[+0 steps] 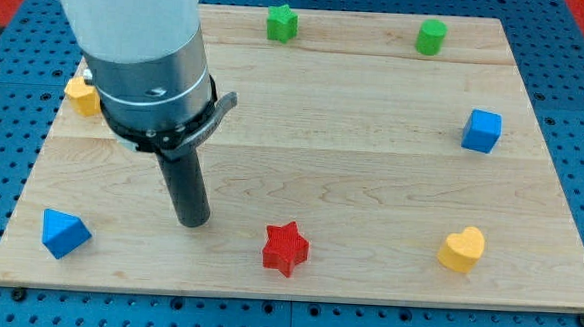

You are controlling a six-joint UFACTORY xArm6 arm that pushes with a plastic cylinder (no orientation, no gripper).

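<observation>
Counted seven blocks on wood board (374, 128): two green, two blue, two yellow, one red star (286, 248). My tip (193, 221), no fingers, stood just left of red star, apart.

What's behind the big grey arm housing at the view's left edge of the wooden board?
A yellow block pokes out beside the grey arm housing; its shape is partly covered. My tip rests on the wooden board, touching nothing.

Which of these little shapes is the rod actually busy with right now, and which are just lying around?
Near my tip, touching none:
red star
blue triangle

Lying farther off:
yellow block, partly hidden by the arm
green star
green cylinder
blue cube
yellow heart
</observation>
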